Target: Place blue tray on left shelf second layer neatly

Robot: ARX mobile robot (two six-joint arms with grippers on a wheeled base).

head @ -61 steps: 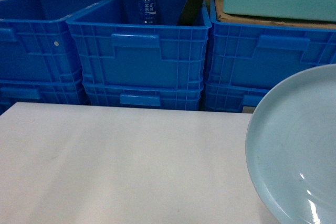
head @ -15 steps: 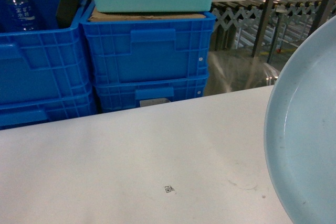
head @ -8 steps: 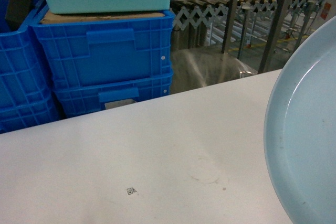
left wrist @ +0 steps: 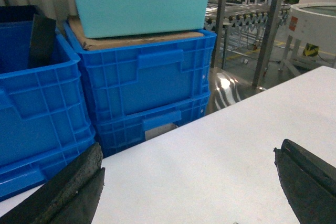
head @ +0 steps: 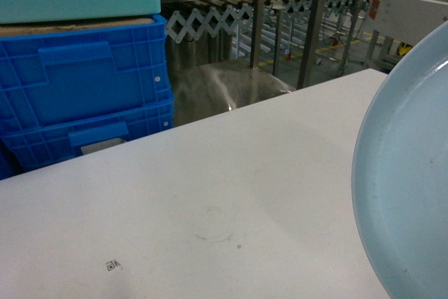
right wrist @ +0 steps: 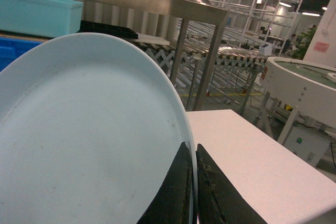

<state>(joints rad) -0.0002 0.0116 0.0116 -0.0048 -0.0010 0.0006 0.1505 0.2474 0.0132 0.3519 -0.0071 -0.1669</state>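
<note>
Carry phase: blue tray [right wrist: 84, 140] in transit, shelf not yet reached.

Right gripper [right wrist: 192, 192] pinched shut on tray rim, fingers either side of the raised edge; tray held aloft, tilted, over right part of white table [head: 210, 201]. Left gripper [left wrist: 189, 182] wide open, holding nothing, low over the table near blue crates [left wrist: 147, 82]. Steel uprights [head: 318, 19] visible beyond the table; second tier not identifiable. Next, likely: close on the rack, level the tray, slide it squarely onto the tier.
</note>
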